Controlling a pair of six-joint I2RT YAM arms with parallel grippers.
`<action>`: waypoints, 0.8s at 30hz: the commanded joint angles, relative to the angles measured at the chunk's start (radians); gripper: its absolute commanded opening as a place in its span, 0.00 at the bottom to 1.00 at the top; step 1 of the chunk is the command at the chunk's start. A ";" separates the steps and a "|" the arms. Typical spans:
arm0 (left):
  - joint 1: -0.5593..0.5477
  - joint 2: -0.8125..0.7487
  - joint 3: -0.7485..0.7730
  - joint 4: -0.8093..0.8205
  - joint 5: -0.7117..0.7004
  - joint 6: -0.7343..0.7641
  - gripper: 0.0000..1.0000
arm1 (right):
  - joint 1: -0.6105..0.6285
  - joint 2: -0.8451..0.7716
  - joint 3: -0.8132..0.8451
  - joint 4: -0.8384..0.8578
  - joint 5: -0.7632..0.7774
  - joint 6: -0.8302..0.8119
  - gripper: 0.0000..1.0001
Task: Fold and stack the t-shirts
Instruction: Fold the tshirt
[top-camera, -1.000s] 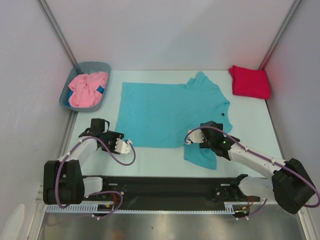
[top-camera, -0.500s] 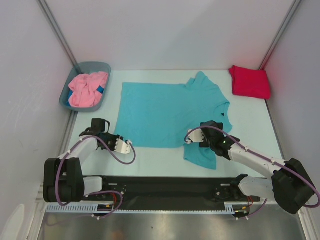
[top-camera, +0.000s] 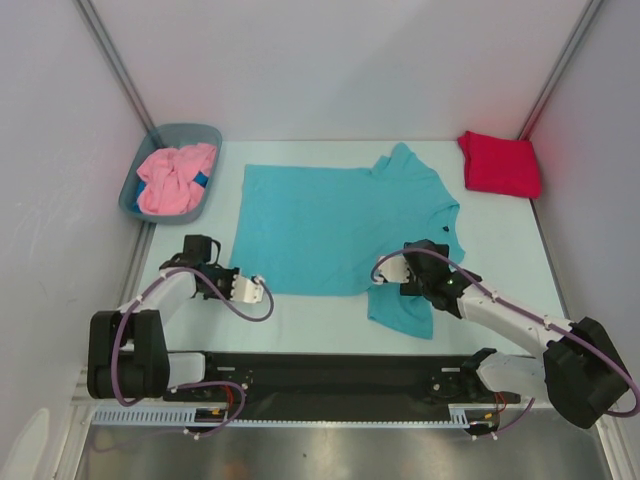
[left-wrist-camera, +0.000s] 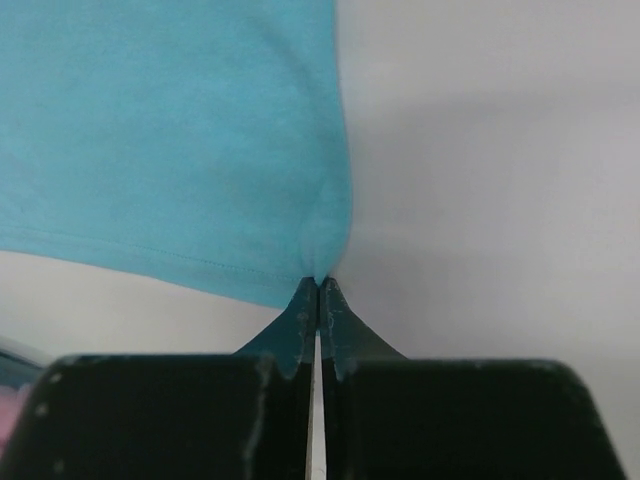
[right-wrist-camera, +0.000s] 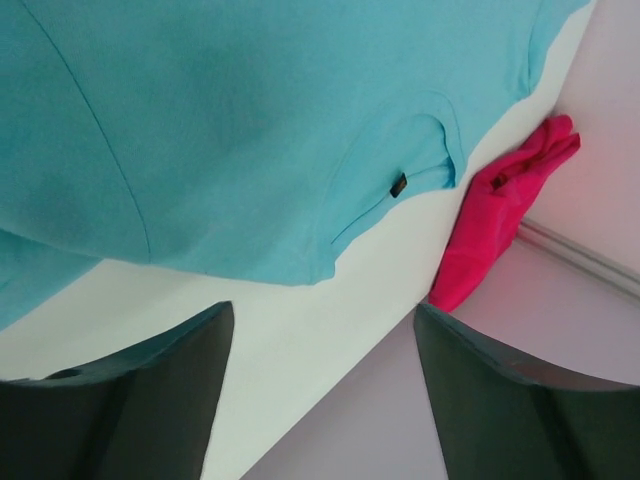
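Pinching turquoise t-shirt (left-wrist-camera: 180, 130) corner, left fingers (left-wrist-camera: 300, 322) | pink t-shirt (top-camera: 170, 180) part-hidden in tub (top-camera: 190, 129)

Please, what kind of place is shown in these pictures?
Probably a robot test cell, not a home: bare white walls enclose a table, two arms are bolted at its edge, and a turquoise t-shirt lies spread.

High rear overview of the whole table (top-camera: 300, 310); two close wrist views; all three on the turquoise t-shirt (top-camera: 330, 225)
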 joint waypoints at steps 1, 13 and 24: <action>-0.004 0.018 0.085 -0.022 0.037 -0.166 0.00 | -0.021 -0.001 0.072 -0.067 -0.043 0.107 0.82; 0.010 0.078 0.296 0.071 -0.032 -0.757 0.01 | -0.048 -0.004 0.178 -0.339 -0.333 0.435 0.65; 0.007 0.051 0.334 0.085 -0.115 -0.894 0.00 | -0.090 0.116 0.275 -0.500 -0.555 0.534 1.00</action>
